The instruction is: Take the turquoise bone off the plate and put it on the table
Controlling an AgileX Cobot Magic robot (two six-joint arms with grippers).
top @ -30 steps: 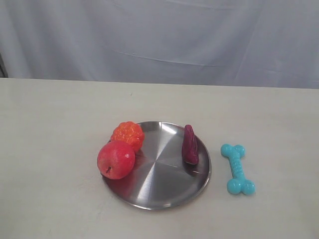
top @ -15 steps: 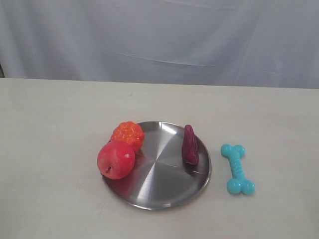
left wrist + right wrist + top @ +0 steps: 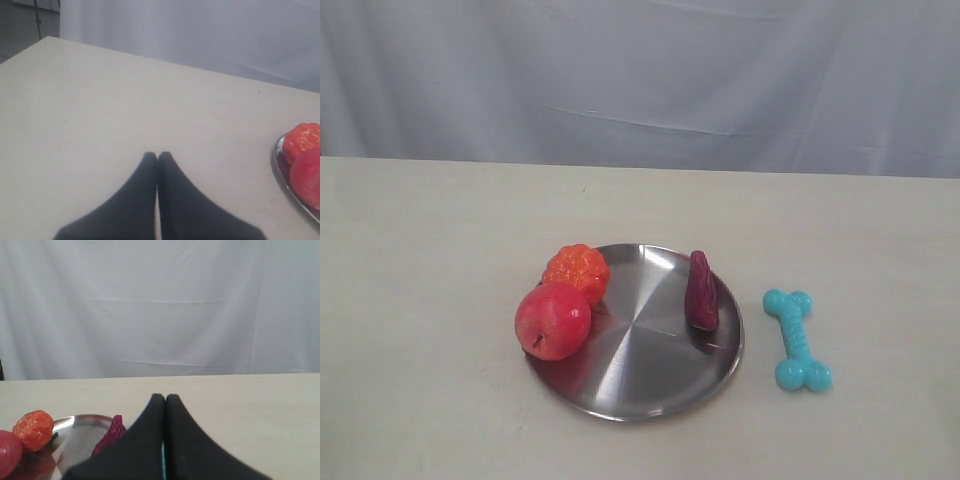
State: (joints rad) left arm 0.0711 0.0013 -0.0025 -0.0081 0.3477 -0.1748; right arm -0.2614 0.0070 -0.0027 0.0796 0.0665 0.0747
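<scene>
The turquoise bone (image 3: 797, 339) lies flat on the beige table (image 3: 440, 240), a short gap to the right of the steel plate (image 3: 650, 350). Neither arm shows in the exterior view. In the left wrist view my left gripper (image 3: 157, 156) is shut with nothing in it, over bare table well away from the plate's rim (image 3: 278, 160). My right gripper (image 3: 165, 397) is also shut and empty. Only a thin turquoise sliver of the bone (image 3: 162, 460) shows through the slit between its fingers, which hide the rest of it.
On the plate rest a red apple (image 3: 553, 320), an orange bumpy fruit (image 3: 576, 270) and a dark red piece (image 3: 701, 291) leaning on the right rim. A white curtain (image 3: 640, 80) hangs behind the table's far edge.
</scene>
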